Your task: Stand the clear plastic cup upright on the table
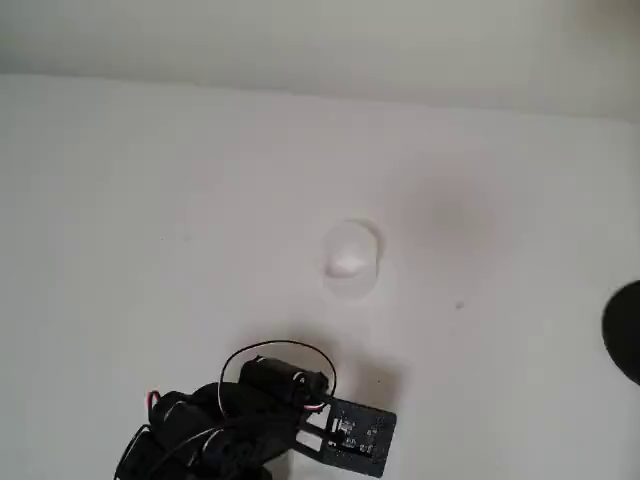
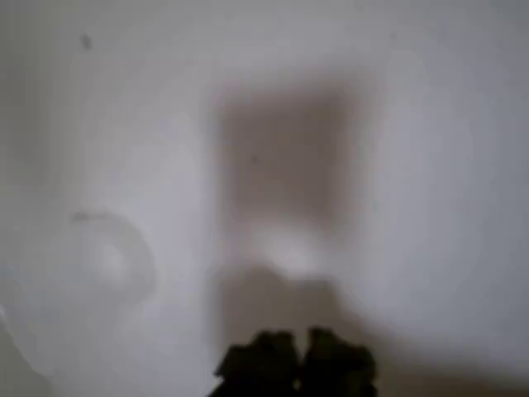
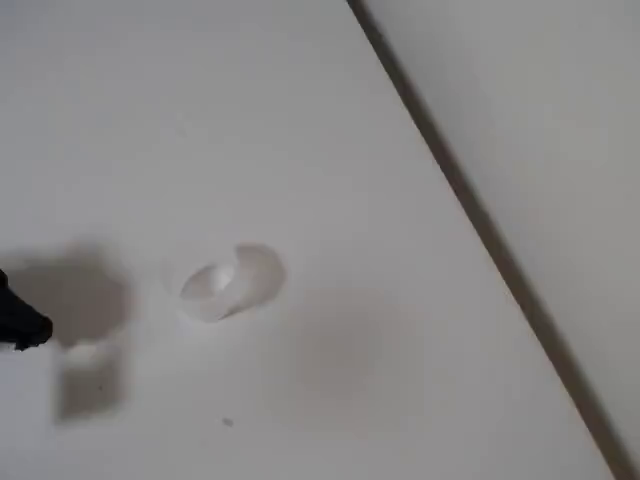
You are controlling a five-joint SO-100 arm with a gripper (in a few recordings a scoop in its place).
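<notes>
The clear plastic cup [image 1: 350, 260] rests on the white table [image 1: 150, 200], apart from the arm, and appears to lie on its side. In the fixed view the cup [image 3: 232, 280] shows one round end toward the left. It is a faint blurred ring [image 2: 107, 256] at the left of the wrist view. My black gripper [image 2: 297, 364] is at the bottom of the wrist view, its two fingertips pressed together with nothing between them. A dark tip of the gripper [image 3: 20, 325] pokes in at the fixed view's left edge, well left of the cup. The black arm [image 1: 260, 410] is below the cup in the overhead view.
A dark round object [image 1: 625, 330] sits at the right edge of the overhead view. The pale wall [image 3: 520, 120] meets the table along a dark seam at the right of the fixed view. The arm's shadow [image 3: 80, 300] falls left of the cup.
</notes>
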